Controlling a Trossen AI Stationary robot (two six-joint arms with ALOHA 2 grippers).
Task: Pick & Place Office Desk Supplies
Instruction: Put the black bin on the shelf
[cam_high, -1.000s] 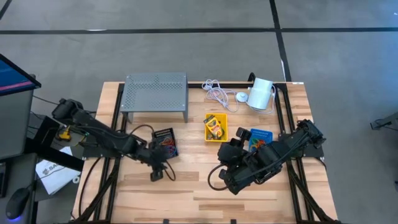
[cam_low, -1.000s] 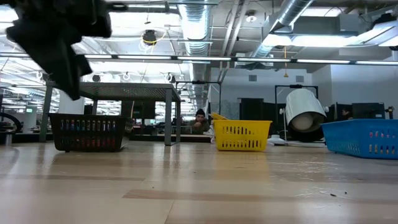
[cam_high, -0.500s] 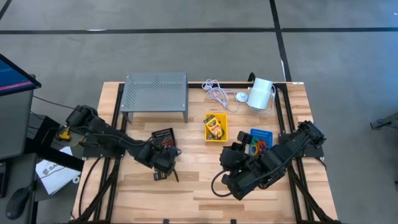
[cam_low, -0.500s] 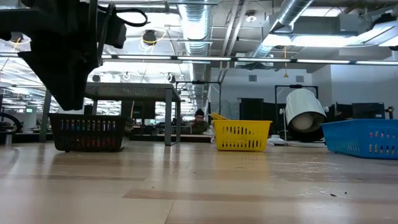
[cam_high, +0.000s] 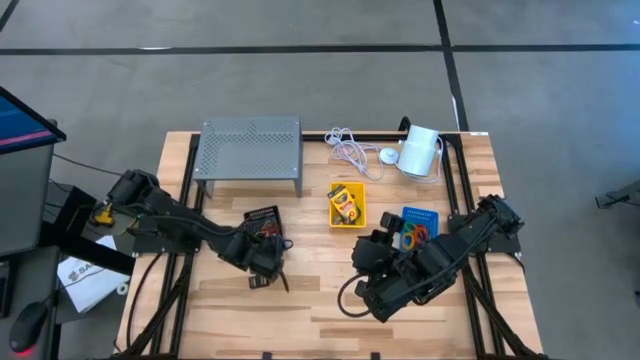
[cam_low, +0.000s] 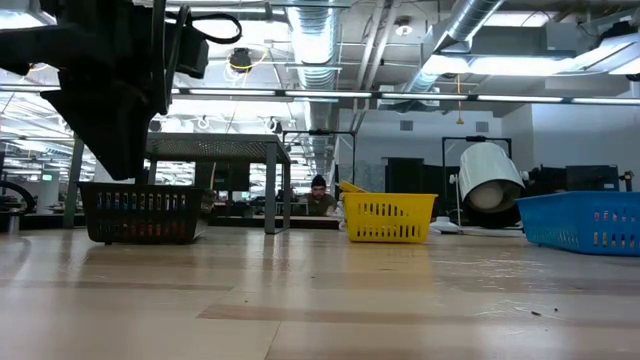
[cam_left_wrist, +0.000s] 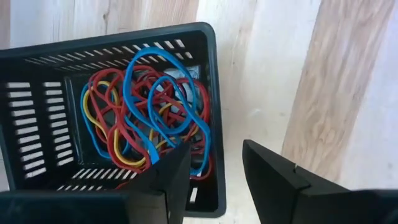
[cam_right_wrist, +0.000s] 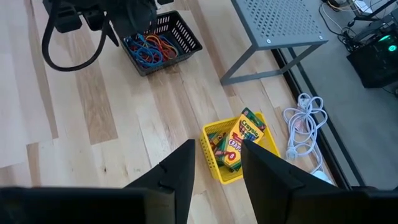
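A black bin (cam_high: 264, 222) holding a tangle of red, blue and yellow rubber bands (cam_left_wrist: 143, 118) stands left of the table's middle. My left gripper (cam_left_wrist: 216, 146) hangs open just above its near right corner, pointing steeply down. In the low view its fingers (cam_low: 120, 150) end a little above the bin's rim (cam_low: 140, 188). A yellow bin (cam_high: 347, 204) holds crayon boxes (cam_right_wrist: 239, 137). A blue bin (cam_high: 418, 225) stands to its right. My right gripper (cam_right_wrist: 217, 146) is open and empty, high above the table near the yellow bin.
A grey perforated stand (cam_high: 250, 150) is at the far left. A white cable (cam_high: 350, 150) and a white cylinder (cam_high: 420, 150) lie at the far edge. Bare wood lies along the near edge. A person (cam_low: 320, 195) shows far off in the room.
My left gripper has tipped to point more steeply down and has shifted a little toward the black bin, and is still moving above it. Its fingers have stayed open. The bins have not moved.
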